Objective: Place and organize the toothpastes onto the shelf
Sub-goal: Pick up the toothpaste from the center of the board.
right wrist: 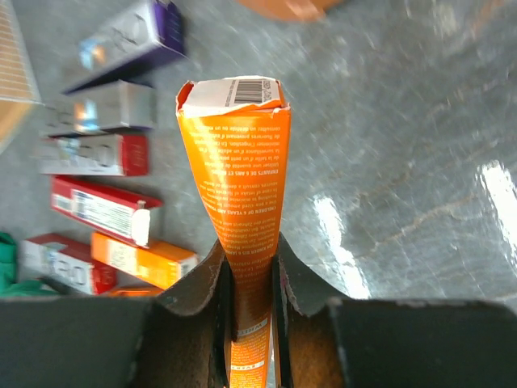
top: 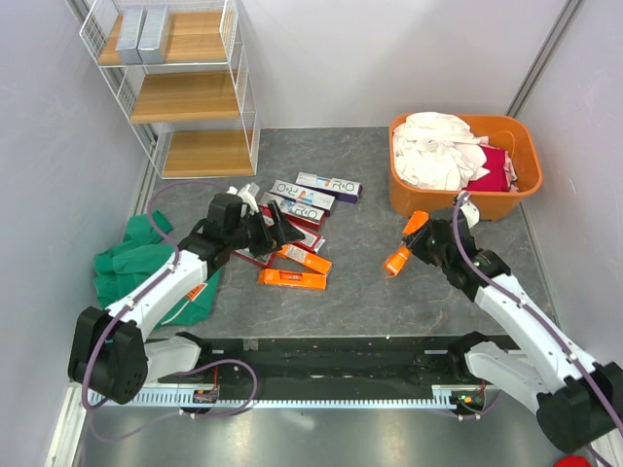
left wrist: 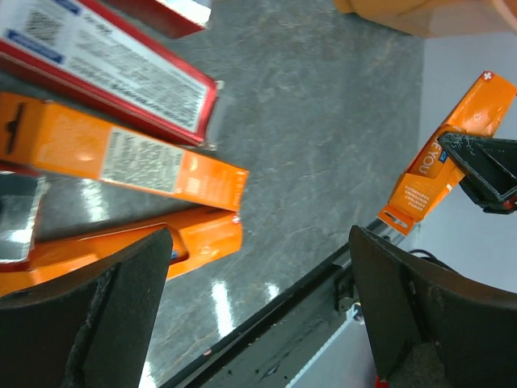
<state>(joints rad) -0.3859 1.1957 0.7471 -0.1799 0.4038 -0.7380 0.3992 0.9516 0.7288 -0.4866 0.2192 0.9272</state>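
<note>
High rear view over the table (top: 370,282); wrist views close (both on the cartons (left wrist: 137,162)).

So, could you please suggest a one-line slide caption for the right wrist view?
Right gripper shut on an orange toothpaste carton, other cartons lying on the grey table beyond.

Three orange cartons (top: 291,278), two grey cartons (top: 141,31), one shelf (top: 185,97), one tub (top: 438,206), one green cloth (top: 127,263).

Bright overhead light leaves white glare streaks on the grey tabletop (right wrist: 404,162); the right wrist view's edges blur.
</note>
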